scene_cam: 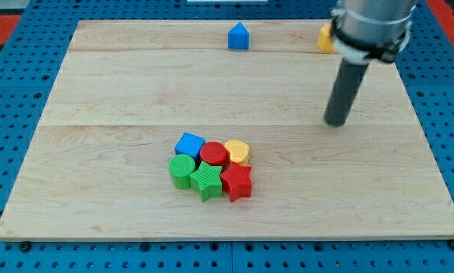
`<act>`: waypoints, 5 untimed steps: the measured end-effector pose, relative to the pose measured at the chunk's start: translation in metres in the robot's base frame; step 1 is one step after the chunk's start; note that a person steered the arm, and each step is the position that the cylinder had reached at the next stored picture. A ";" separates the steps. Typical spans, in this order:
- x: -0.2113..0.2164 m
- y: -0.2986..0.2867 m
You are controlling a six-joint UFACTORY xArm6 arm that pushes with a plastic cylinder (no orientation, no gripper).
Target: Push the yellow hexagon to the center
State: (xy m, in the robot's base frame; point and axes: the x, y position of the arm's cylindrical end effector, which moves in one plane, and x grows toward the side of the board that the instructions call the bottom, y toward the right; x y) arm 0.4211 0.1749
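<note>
The yellow hexagon [326, 37] lies near the view's top right edge of the wooden board [98, 91], partly hidden behind the arm. My tip [335, 121] rests on the board below the hexagon and slightly to its right, well apart from it. The rod rises from the tip toward the view's top.
A blue house-shaped block [239, 36] sits at the view's top middle. A cluster lies below the board's center: blue cube [189, 144], red cylinder [213, 155], yellow heart [237, 152], green cylinder [183, 171], green star [206, 182], red star [236, 183].
</note>
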 end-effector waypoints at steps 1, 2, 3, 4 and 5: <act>-0.055 0.020; -0.104 0.033; -0.156 0.051; -0.186 0.006; -0.186 -0.091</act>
State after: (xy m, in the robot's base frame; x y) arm 0.2356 0.0838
